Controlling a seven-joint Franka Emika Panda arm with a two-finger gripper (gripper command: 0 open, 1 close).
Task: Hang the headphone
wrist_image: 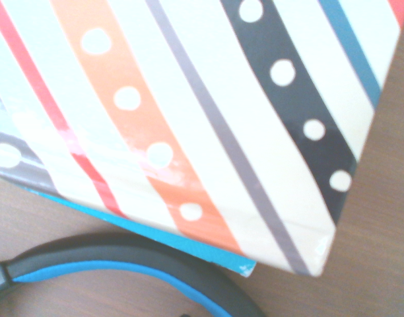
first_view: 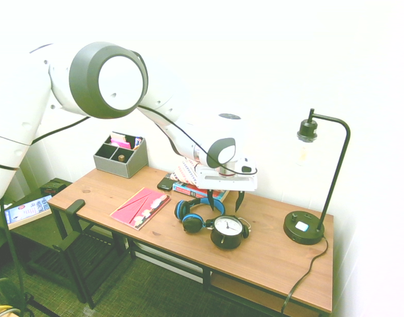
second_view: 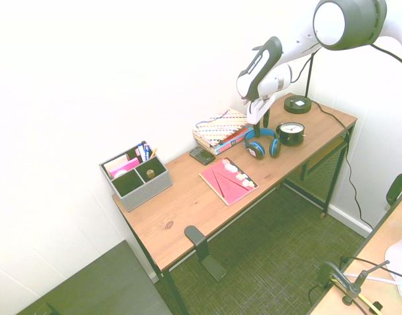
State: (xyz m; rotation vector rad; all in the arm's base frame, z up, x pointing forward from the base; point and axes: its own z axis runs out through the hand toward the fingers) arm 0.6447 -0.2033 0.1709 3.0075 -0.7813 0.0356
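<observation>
- First exterior view: the claw [first_view: 225, 199] is seen poised over the headphones [first_view: 193, 223], spread wide, with nothing gripped. The headphones are laid on the worktop [first_view: 271, 241], with the alarm clock [first_view: 226, 232] right beside them. Over at the far end, a black bracket [first_view: 75, 206] is fixed to the edge, probably the hanging spot.
- Second exterior view: the fingers are pointed down near the headband, close to the stacked books [second_view: 221, 128]. The descent should be made slowly, one finger kept on each side of the band, and the clock left unbumped.
- Wrist view: the dark-and-blue band is shown curving beside the striped book's corner. The claw is best centred on the band's arch, squared across it and lowered clear of the book; if only the rim is pinched, the cups could be swung loose in the lift.
</observation>
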